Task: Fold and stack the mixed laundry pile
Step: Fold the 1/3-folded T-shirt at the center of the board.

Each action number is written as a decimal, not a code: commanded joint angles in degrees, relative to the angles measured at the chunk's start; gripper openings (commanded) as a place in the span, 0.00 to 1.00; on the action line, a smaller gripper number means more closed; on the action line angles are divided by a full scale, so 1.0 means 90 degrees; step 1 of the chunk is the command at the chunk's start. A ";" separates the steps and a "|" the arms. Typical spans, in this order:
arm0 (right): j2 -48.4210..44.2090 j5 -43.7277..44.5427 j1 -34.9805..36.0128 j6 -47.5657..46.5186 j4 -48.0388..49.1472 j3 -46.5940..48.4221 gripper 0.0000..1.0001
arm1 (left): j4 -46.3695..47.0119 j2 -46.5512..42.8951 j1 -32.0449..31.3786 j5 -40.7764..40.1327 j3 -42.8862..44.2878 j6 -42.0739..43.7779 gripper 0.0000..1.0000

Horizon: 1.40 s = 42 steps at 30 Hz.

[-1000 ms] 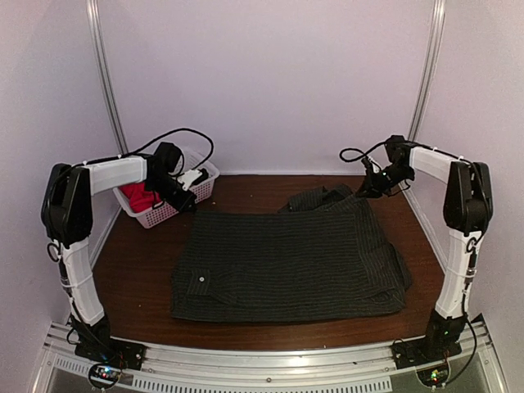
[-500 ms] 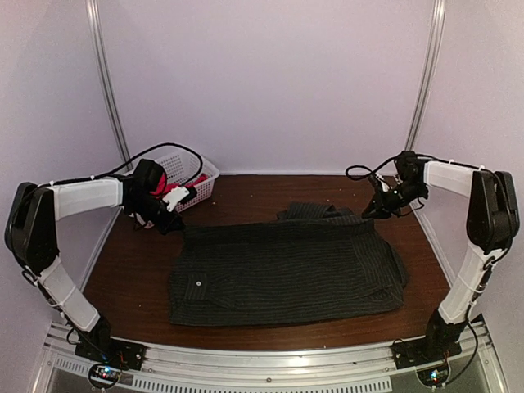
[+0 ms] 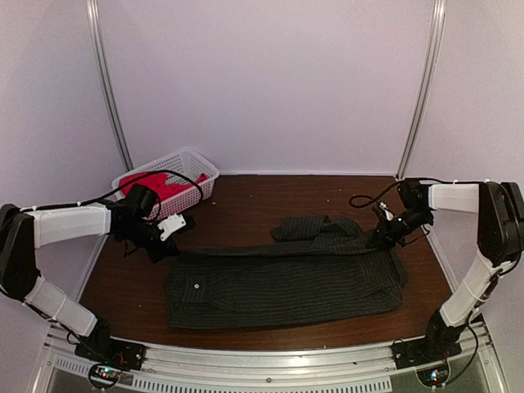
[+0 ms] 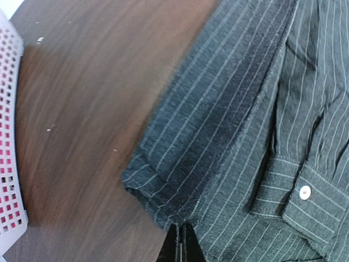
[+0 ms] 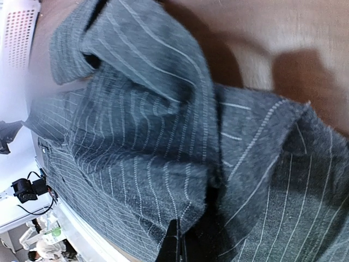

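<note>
Charcoal cloth with thin pale stripes is pinched in both tools. The left tool (image 3: 167, 244) has its fingers pressed flat together on a far corner of the pinstriped shirt (image 3: 286, 282), at about 9 o'clock on the desk (image 3: 246, 201). In its wrist view we see the closed tips (image 4: 180, 243) biting the hem where the fabric curls under. The right tool (image 3: 386, 238) is likewise closed tight on the opposite far corner, near 3 o'clock. Its own camera shows folds of striped cloth bunched around the tips. Between the two grips, the shirt's far edge runs as a nearly straight line across the desk. The rest of the garment lies flat toward 6 o'clock. A buttoned cuff with a white button (image 4: 305, 191) lies near the left grip. A crumpled part of the shirt (image 3: 315, 227) lies just past the far edge, toward 12 o'clock. Out at 10 o'clock, well apart from the shirt, we find the red T-shirt (image 3: 160, 185) heaped inside the white lattice basket (image 3: 196, 157), against the back wall. Bare brown wood separates the basket from the shirt.
</note>
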 commanded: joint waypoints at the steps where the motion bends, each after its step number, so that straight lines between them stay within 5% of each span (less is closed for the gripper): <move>1: 0.0130 0.0031 -0.0046 0.0208 0.0346 -0.0320 0.00 | 0.0292 0.0303 -0.0443 -0.0653 -0.0134 0.0455 0.00; 21: 0.0406 0.0377 -0.0036 -0.0049 -0.0042 0.0140 0.00 | 0.0103 0.0939 -0.0797 -0.1533 0.0348 0.0444 0.00; 42: 0.1108 0.0105 0.0046 -0.0183 -0.0250 0.1146 0.01 | 0.0104 0.1052 -0.0580 -0.1319 0.0831 0.0406 0.00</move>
